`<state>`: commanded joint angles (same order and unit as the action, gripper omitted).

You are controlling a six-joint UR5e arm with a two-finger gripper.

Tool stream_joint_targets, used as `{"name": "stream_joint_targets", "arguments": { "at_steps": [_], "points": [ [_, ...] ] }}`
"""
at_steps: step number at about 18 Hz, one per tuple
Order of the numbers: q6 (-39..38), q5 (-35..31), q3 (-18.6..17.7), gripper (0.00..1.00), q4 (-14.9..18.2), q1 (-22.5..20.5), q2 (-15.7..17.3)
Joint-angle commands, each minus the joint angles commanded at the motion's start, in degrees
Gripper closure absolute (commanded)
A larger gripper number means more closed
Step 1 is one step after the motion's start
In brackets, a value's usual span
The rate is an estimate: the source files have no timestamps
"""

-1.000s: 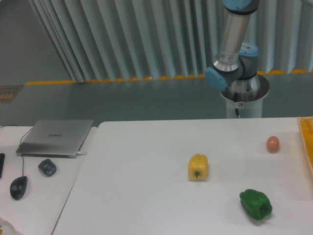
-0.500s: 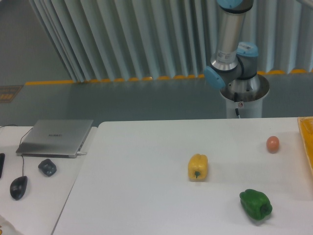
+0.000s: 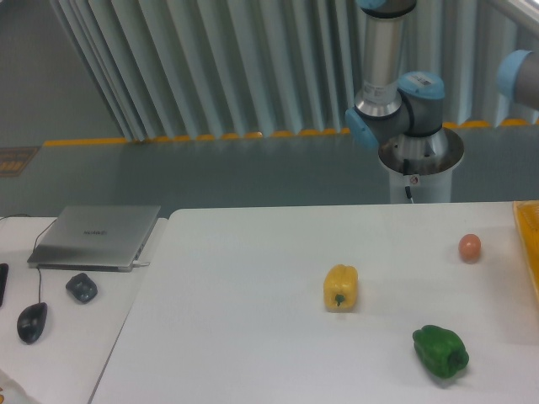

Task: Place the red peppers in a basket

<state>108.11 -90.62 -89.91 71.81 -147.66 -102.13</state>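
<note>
Surface: white table (image 3: 253, 278) filling the lower frame, grey floor and pleated curtain behind.
Nearest: one green pepper (image 3: 440, 351) lying at the front right.
Middle: one yellow pepper (image 3: 340, 287) on its side, well apart from the green one.
Farther right: one small orange-pink fruit (image 3: 470, 247).
Right edge: my basket (image 3: 529, 244), yellow-orange, only a strip of rim showing; its contents are cut off.
Red pepper: none visible anywhere on the table.
Left desk: one closed laptop (image 3: 97, 235), two dark mice (image 3: 32, 321).
Far: my arm (image 3: 396, 109) on its pedestal, rising out of frame.
Gripper: out of sight above, so I cannot tell its state.
</note>
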Motion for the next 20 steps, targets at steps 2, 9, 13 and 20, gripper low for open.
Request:
{"name": "stream_joint_targets", "arguments": {
  "at_steps": [2, 9, 13, 20],
  "points": [
    [-0.27, 0.09, 0.00, 0.00, 0.09, 0.88, 0.00],
    [-0.98, 0.35, 0.00, 0.00, 1.14, 4.40, 0.18],
    [-7.72, -0.79, 0.09, 0.00, 0.70, 8.96, -0.17],
    [-11.25, -2.90, 0.17, 0.00, 2.64, 15.29, 0.88]
  ]
}}
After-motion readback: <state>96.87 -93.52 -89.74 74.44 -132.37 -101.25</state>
